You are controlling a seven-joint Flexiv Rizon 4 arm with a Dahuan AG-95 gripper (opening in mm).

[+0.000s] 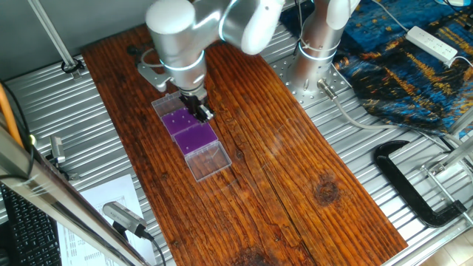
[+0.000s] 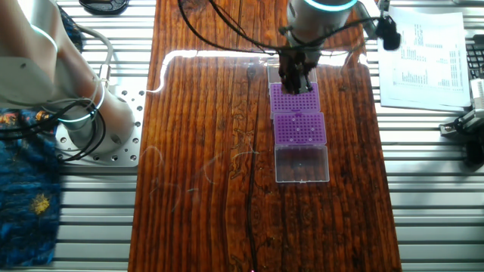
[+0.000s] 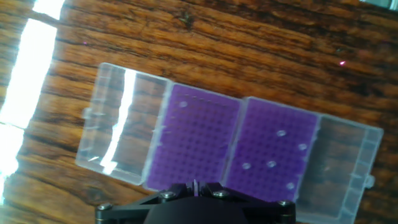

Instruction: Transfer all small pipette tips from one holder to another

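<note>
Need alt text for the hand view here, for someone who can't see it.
Two purple racks sit side by side on a wooden table, clear lids folded outward. The right one holds five pale tips, the left one tip. The gripper shows at the bottom edge.

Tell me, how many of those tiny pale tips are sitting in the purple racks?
6 visible. One tip sits alone in the left rack; five are in the right rack. The gripper may hide more.
</note>
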